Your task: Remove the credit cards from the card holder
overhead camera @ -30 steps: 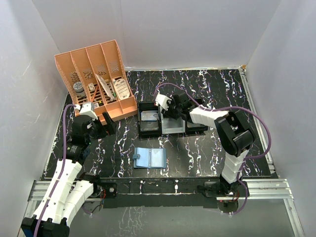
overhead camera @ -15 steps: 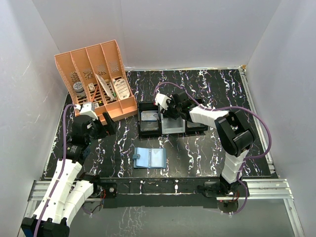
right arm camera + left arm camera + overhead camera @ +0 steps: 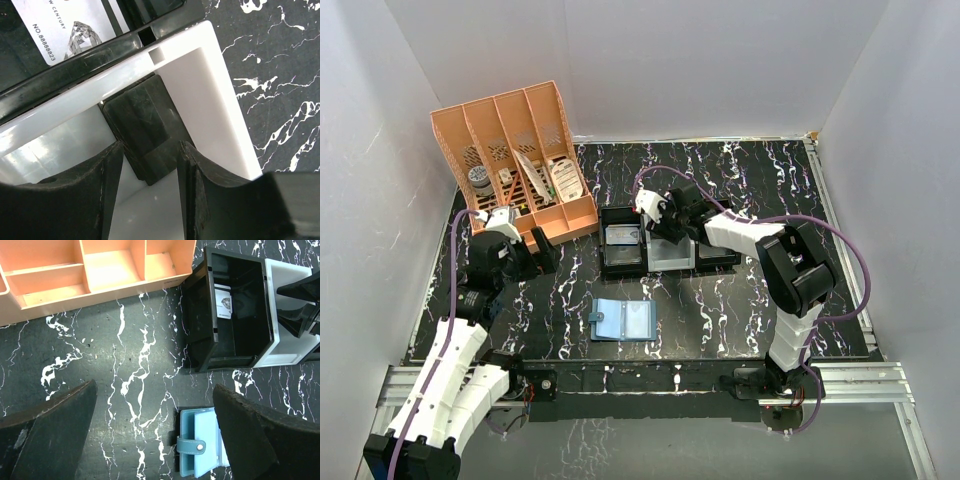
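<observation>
My left gripper (image 3: 155,435) hangs wide open; the open card holder (image 3: 200,447) lies on the table (image 3: 125,365) by its right finger, long axis crosswise, nearer this arm. My right gripper (image 3: 150,165) straddles a black card (image 3: 145,125) in the white tray (image 3: 220,100); I cannot tell whether it is pinching it. The white card (image 3: 70,25) in the black tray (image 3: 100,57) reads "NO.88888823" and "CENTURY".
</observation>
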